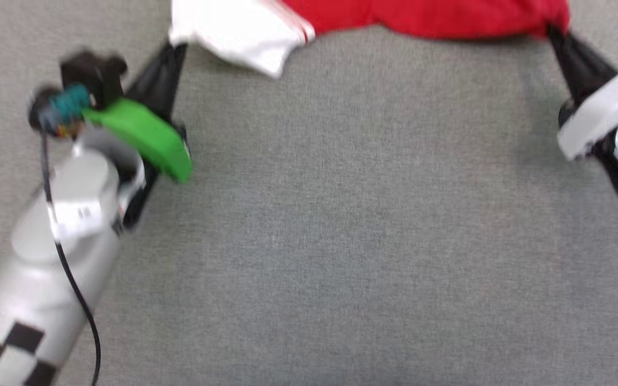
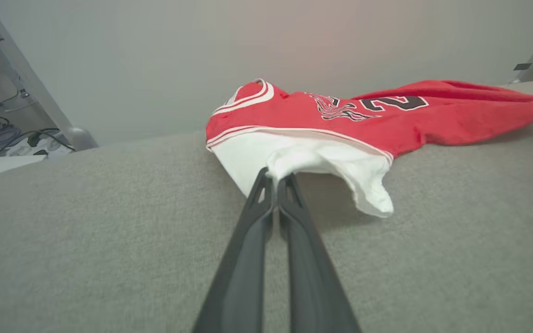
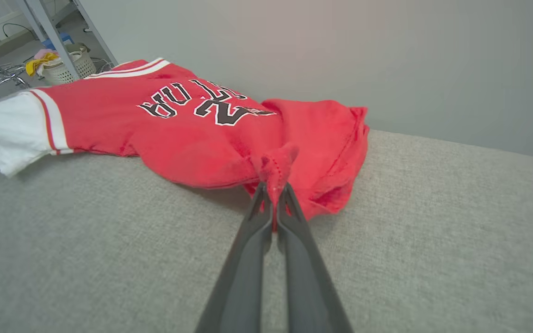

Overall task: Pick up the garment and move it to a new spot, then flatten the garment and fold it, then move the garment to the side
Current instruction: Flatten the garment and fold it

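Note:
The garment (image 1: 427,19), a red jersey with white sleeves and black lettering, lies stretched along the top edge of the head view on the grey table (image 1: 341,225). My left gripper (image 1: 176,47) is shut on the white sleeve, and the left wrist view has that gripper (image 2: 275,178) pinching the sleeve's edge on the garment (image 2: 322,118). My right gripper (image 1: 551,29) is shut on a red corner of the hem. In the right wrist view that gripper (image 3: 273,187) holds a bunched fold of the garment (image 3: 192,129). The held parts are lifted slightly off the table.
The grey cloth-covered table fills the space in front of me. A pale wall stands behind the far edge. A metal frame leg with cables (image 2: 21,138) is off the table at the left, and a basket with yellow cloth (image 3: 58,64) sits on the floor beyond.

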Tool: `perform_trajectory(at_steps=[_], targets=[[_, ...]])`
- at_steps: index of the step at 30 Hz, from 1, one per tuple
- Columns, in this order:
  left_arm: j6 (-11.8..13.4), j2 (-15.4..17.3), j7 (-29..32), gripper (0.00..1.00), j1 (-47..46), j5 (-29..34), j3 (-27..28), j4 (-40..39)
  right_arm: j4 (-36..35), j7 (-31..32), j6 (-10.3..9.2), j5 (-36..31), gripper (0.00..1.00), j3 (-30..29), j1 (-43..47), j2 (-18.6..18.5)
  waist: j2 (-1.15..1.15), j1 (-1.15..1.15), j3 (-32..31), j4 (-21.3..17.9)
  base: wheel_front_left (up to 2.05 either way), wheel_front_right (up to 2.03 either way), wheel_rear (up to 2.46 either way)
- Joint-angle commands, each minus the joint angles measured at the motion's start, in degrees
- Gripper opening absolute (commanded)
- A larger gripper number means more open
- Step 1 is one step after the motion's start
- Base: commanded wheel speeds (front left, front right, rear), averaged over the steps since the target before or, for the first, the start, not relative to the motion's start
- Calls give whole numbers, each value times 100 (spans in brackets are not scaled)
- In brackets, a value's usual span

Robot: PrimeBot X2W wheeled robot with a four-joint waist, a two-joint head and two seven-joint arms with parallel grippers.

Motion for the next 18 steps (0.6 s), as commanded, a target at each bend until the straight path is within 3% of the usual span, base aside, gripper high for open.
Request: perform_trajectory(at_steps=[1, 18], targets=[[63, 71, 22, 0, 350, -99, -34, -101, 7, 6, -5, 136, 0, 50, 232, -66, 0, 1, -672, 87, 0, 0, 0], [570, 920, 440, 0, 2905, -441, -369, -1401, 216, 428, -5, 1358, 0, 200, 1999, -111, 0, 1, -1800, 89, 0, 0, 0]])
